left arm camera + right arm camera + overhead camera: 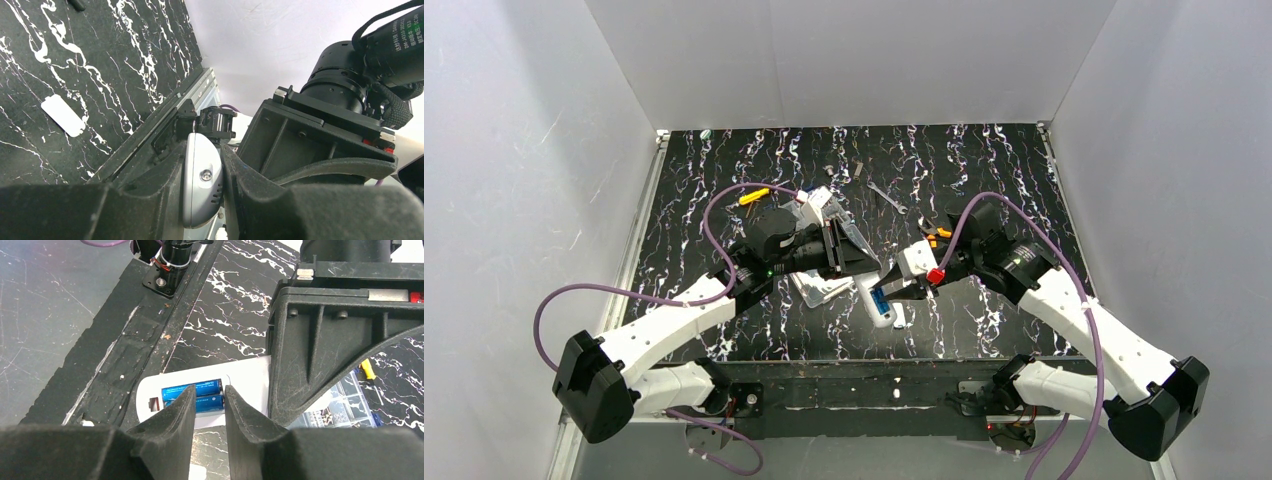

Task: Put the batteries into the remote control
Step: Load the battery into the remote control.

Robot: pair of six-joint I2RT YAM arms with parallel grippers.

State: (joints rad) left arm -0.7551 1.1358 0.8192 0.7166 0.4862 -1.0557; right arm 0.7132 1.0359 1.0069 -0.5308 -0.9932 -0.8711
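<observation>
The white remote control (245, 372) is held back-up above the black table, near the front edge. Two blue batteries (200, 386) lie side by side in its long recess, also visible as a blue patch from above (880, 303). My right gripper (209, 392) hovers right over them, its fingers a narrow gap apart with nothing between them. My left gripper (202, 175) is shut on the remote control's rounded far end (200, 180). From above, the left gripper (854, 258) and right gripper (902, 290) meet at the remote control (871, 293).
A small white cover piece (62, 115) lies flat on the table. A clear compartment box (340, 405) and a yellow-handled screwdriver (368, 369) sit beyond the remote. Orange-handled pliers (939, 234) lie under the right arm. The front rail (150, 335) is close by.
</observation>
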